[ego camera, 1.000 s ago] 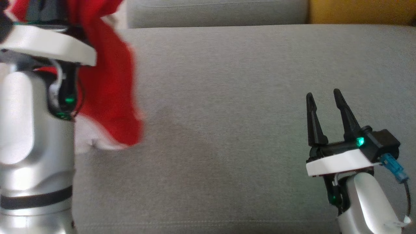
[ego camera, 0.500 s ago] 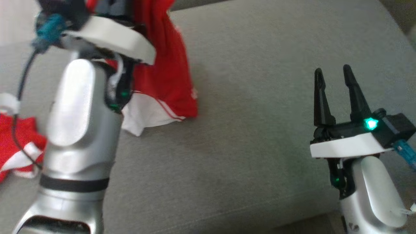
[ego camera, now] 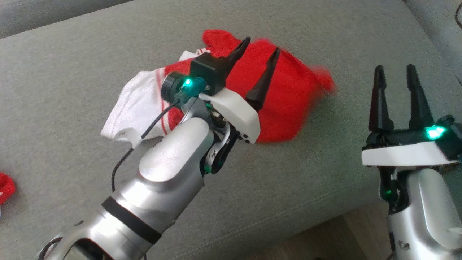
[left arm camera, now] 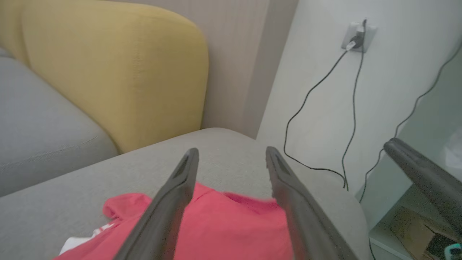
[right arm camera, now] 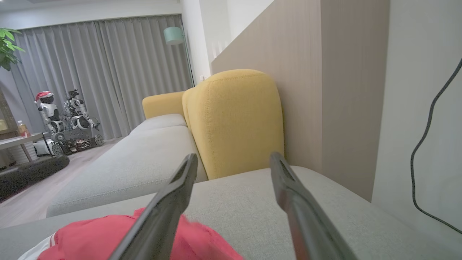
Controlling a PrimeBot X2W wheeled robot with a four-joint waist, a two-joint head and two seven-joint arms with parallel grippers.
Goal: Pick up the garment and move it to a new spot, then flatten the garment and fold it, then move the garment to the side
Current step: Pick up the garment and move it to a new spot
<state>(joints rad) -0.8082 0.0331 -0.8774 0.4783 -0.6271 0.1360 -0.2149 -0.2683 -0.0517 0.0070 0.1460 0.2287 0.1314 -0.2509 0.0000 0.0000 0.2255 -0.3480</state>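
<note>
On the grey sofa seat (ego camera: pixel 90 47), the garment (ego camera: pixel 288 97) is laid in a crumpled heap towards the far middle of the cushion. Its red part is turned to the right and its white part, edged with red stripes, to the left; the right edge is blurred. Just above it the left tool (ego camera: pixel 262 44) is held with its two dark fingers spread wide and pointed to the far right. Nothing is gripped between them, and red cloth is seen through the gap. Whether the fingers are touching the cloth cannot be told. In the left wrist view the same red cloth is seen below and between the spread fingers, with the grey seat beyond it and a yellow backrest (left arm camera: pixel 108 72) at the far left. The right tool (ego camera: pixel 394 66) is held at the near right, to the right of the garment and apart from it, over the edge of the seat. Its fingers are parted wide and nothing is held in them. A small piece of red cloth (ego camera: pixel 5 187) is seen at the left edge of the seat, well apart from the garment.
</note>
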